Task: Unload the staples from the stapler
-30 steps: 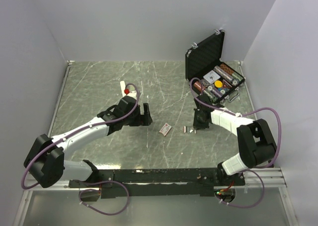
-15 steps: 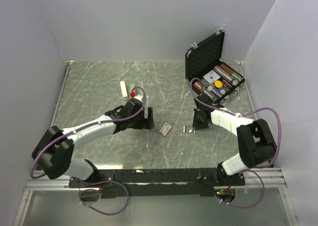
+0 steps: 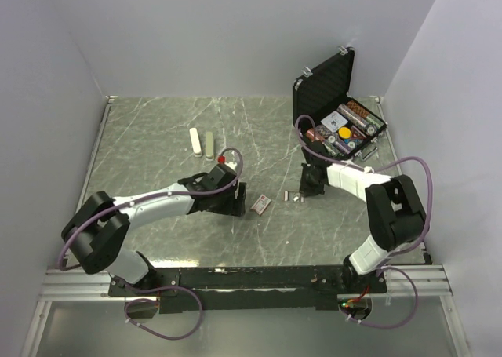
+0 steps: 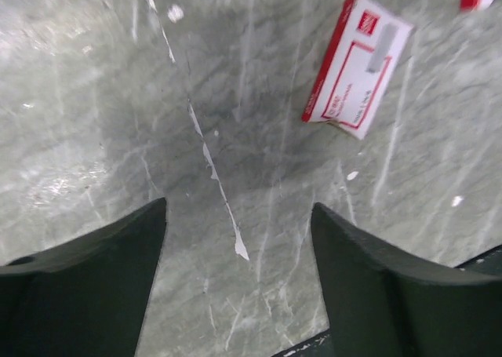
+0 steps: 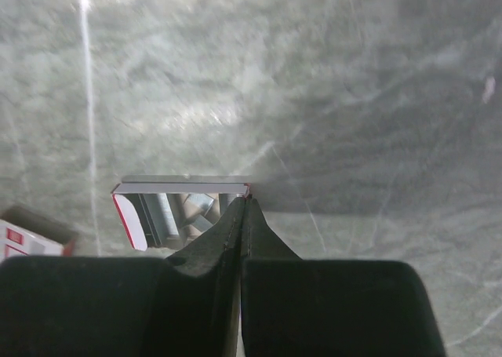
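Grey staples (image 5: pixel 169 209) lie in a small open white tray with a red edge (image 5: pixel 129 216), seen in the right wrist view. My right gripper (image 5: pixel 245 202) is shut, its tips touching the tray's right corner. One more grey staple strip (image 4: pixel 381 47) rests on the red-and-white box (image 4: pixel 357 74). My left gripper (image 4: pixel 239 216) is open over bare table, below and left of that box, holding nothing. From above, the left gripper (image 3: pixel 239 199) sits just left of the box (image 3: pixel 261 205), and the right gripper (image 3: pixel 307 190) is beside the tray (image 3: pixel 292 197). Two slim oblong pieces, white (image 3: pixel 194 141) and pale green (image 3: pixel 209 144), lie at the back left; I cannot tell which is the stapler.
An open black case (image 3: pixel 323 90) with several small items inside stands at the back right, close behind the right arm. Grey walls close in the marbled table (image 3: pixel 157 122) on three sides. A purple cable loops off each arm.
My left arm has swung right and nearer, toward the red-and-white box, and its jaws have narrowed a little. The right gripper has closed fully and the tray has shifted slightly.
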Controlling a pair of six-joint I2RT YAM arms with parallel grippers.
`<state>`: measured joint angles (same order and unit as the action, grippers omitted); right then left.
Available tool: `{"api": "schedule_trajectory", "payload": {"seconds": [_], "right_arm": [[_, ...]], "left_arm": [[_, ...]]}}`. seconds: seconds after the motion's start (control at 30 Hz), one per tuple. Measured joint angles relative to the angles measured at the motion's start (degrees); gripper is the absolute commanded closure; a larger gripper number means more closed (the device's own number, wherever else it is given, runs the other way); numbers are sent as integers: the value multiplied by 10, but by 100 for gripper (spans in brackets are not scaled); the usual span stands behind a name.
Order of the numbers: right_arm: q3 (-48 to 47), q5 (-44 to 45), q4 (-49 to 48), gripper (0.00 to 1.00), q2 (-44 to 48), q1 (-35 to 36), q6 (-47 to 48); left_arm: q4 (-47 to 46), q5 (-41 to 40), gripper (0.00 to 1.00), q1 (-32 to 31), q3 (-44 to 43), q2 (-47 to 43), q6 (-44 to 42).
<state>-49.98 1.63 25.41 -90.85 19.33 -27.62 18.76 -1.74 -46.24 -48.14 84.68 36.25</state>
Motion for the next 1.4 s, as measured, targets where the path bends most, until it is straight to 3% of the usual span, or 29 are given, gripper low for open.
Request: {"api": "schedule_trajectory", "payload": {"seconds": [0.4,0.6,0.83,1.4], "right_arm": [[-68,-11,-14,100,-64,50,-16],[-72,-10,-14,100,-67,73,-24],[-69,-6,-15,100,-66,89,-30],[0,17,-14,100,-2,133,-65]], "left_arm": [[9,4,43,-22,-23,71,-7],[7,4,48,-28,-33,85,-6],[6,3,60,-31,-48,101,-6],[0,3,70,-31,-57,115,4]]}}
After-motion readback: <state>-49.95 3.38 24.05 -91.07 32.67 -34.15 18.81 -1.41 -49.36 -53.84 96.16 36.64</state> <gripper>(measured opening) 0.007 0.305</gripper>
